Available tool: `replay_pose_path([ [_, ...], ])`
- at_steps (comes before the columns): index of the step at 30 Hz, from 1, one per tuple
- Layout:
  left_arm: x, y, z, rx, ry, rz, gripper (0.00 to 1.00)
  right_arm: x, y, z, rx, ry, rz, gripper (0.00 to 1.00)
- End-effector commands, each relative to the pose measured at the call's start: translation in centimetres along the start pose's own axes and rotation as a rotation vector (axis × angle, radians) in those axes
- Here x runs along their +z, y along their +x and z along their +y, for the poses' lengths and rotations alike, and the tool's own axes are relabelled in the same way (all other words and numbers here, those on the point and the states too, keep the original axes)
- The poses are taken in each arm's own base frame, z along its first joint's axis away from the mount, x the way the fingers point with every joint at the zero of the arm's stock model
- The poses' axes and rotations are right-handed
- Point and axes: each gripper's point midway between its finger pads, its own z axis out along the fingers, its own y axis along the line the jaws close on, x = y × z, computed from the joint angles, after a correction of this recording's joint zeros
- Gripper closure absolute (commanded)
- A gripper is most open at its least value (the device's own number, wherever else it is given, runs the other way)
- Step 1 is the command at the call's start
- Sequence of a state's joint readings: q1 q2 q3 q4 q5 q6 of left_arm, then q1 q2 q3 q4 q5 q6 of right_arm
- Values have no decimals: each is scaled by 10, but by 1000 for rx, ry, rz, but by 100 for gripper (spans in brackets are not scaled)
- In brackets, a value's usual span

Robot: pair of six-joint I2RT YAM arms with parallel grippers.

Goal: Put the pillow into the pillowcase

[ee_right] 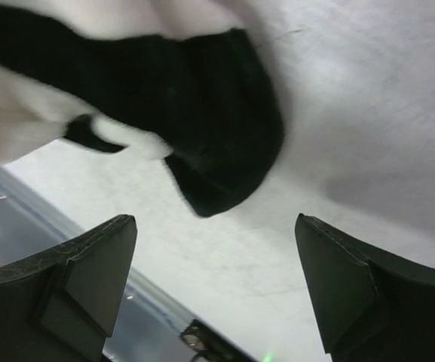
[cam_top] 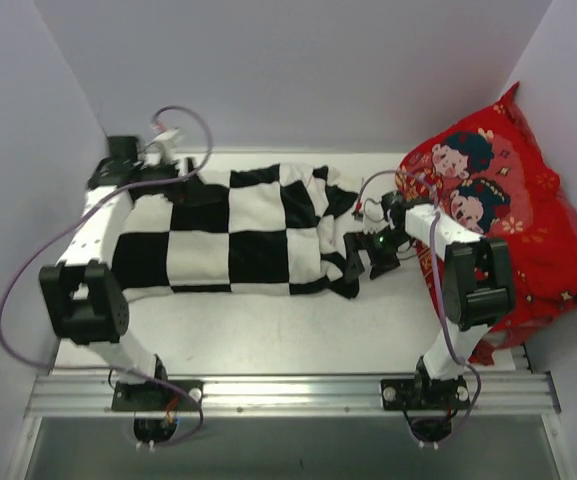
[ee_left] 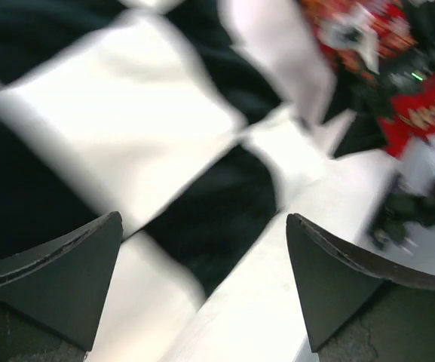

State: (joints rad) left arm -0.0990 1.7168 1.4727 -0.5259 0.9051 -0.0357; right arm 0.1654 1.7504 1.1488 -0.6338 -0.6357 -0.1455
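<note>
Pale walls close in a white bench (cam_top: 268, 330) on three sides, and a metal rail (cam_top: 288, 392) runs along its near edge where both arms are bolted. The pillowcase (cam_top: 238, 230), in large black and white squares, lies lengthwise across the middle of the bench. It looks flat, empty and rumpled, and its right end is bunched into folds. The pillow itself is the large red cushion at the right. A pale, soft patch at the upper left of the right wrist view is a white square of the case.

The large red cushion (cam_top: 508, 220) printed with cartoon figures leans against the right wall, with its lower part behind the right arm.

The left tool (cam_top: 180, 176) is moving high above the back left part of the pillowcase. In its own camera the left tool (ee_left: 203, 217) has its fingers spread wide with nothing between them, and the checked cloth (ee_left: 127, 113) fills the view well beyond them.

The right tool (cam_top: 368, 262) is at the bunched right end, near the front corner. Seen from its wrist, the right tool (ee_right: 215, 219) also stands wide open and holds nothing. A black corner of the pillowcase (ee_right: 225, 136) lies on the bench just beyond its fingertips, apart from them.
</note>
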Motion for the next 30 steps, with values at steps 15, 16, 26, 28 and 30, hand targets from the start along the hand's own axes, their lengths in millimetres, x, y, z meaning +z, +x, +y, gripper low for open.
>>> replay_pose_path([
  [15, -282, 220, 178, -17, -806, 475, 3, 21, 7, -17, 22, -20, 165, 100],
  [16, -286, 222, 189, -2, -821, 468, 3, 15, 6, -14, 35, -36, 152, 100],
  [26, -254, 253, 230, 64, -724, 461, 5, -25, 6, -15, 46, -106, 59, 100],
  [28, -253, 259, 237, 62, -729, 486, 13, -30, 4, -16, 47, -102, 40, 100],
  [30, -252, 269, 243, 37, -724, 519, 24, -34, 3, -15, 54, -111, 20, 100],
])
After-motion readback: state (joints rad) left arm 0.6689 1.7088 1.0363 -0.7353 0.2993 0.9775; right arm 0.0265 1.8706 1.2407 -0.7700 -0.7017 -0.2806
